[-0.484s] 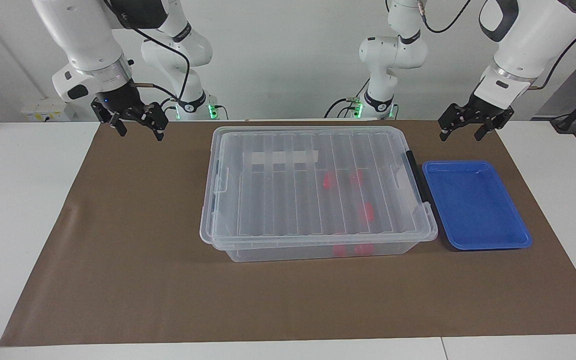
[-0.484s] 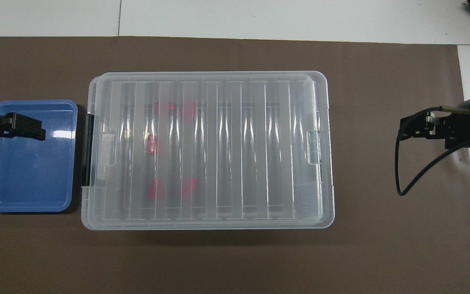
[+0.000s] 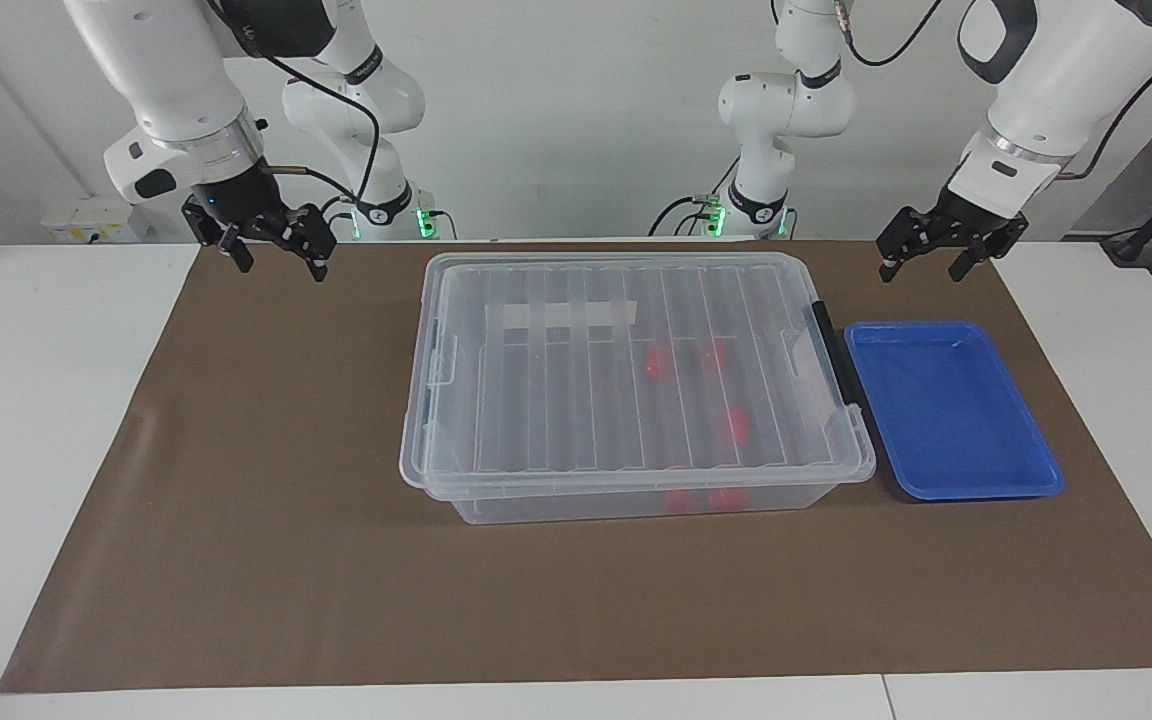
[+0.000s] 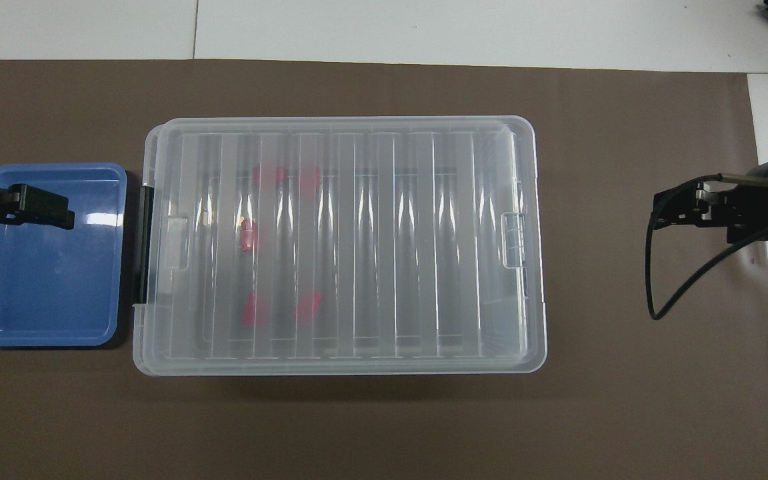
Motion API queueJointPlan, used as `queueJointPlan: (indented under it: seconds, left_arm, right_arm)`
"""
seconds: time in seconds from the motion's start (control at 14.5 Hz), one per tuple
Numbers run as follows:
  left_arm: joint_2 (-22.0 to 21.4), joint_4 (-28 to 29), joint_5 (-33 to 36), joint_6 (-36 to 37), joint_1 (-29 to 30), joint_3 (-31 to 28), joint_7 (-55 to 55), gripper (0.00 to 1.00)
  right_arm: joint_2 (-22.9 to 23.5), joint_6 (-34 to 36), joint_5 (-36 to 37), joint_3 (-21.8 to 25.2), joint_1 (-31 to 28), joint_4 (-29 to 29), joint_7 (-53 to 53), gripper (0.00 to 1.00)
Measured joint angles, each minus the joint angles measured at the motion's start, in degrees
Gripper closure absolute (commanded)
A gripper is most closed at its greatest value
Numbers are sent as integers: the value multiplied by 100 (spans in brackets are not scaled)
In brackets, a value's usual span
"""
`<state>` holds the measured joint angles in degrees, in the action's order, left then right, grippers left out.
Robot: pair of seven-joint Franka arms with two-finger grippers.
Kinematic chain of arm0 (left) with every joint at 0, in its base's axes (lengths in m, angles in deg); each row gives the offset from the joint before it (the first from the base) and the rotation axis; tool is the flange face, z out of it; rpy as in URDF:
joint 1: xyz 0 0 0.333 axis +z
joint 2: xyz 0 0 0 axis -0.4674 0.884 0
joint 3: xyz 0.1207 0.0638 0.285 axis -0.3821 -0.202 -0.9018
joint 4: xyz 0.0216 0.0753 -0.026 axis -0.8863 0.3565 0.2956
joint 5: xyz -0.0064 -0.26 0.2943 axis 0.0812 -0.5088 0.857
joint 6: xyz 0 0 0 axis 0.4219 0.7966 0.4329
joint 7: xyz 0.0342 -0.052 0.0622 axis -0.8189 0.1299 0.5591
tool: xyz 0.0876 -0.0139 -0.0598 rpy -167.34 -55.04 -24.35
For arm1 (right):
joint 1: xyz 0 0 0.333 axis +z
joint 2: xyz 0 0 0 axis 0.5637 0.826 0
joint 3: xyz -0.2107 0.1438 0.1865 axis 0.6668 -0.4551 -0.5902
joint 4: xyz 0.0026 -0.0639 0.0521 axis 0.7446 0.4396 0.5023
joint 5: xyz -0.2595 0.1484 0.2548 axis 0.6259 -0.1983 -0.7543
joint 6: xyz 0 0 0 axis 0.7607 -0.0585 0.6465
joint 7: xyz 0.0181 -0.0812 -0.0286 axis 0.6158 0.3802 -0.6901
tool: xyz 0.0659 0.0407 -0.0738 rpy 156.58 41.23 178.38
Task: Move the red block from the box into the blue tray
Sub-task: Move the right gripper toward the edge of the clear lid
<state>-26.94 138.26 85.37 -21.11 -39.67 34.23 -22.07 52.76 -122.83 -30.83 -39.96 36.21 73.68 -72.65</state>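
While both arms are waiting raised:
Box (image 3: 636, 375): sitting mid-mat, lid (image 3: 626, 350) on.
Red blocks (image 3: 658, 363): lying inside it, toward the tray's end.
Blue tray (image 3: 951, 410): lying just beside the box, at 3 o'clock in the facing view.
Left gripper (image 3: 924, 264): hanging at the tray's 12 o'clock, fingers apart.
Right gripper (image 3: 276, 258): hanging over the mat's edge opposite the tray, fingers apart.

The box (image 3: 636, 385) is clear plastic; its lid (image 4: 339, 243) carries a pattern of parallel raised ribs that read as alternating paler and darker bands. A black latch (image 3: 834, 352) runs along the end beside the blue tray (image 3: 951, 410), and a white label strip (image 3: 560, 317) shows through the lid. Five red blocks (image 4: 249, 235) appear as blurred red-pink patches under the ribs. The tray is plain solid blue with a white glare spot. The bench (image 3: 56, 420) is white, covered by a plain brown mat (image 3: 266, 480). Both arms are white with black end effectors: left end effector (image 3: 926, 258), right end effector (image 3: 276, 250).
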Motion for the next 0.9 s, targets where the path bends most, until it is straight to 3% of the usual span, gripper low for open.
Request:
queueJointPlan:
  seconds: [0.28, 0.55, 0.9]
  left_arm:
    - [0, 0, 0, 0, 0, 0, 0, 0]
    - [0, 0, 0, 0, 0, 0, 0, 0]
    - [0, 0, 0, 0, 0, 0, 0, 0]
  right_arm:
    - [-45, -254, -6, -10, 22, 204, 0, 0]
    - [-211, -1133, -8, -36, 82, 1004, 0, 0]
    - [-192, -1946, -18, -86, 490, 1536, 357, 0]
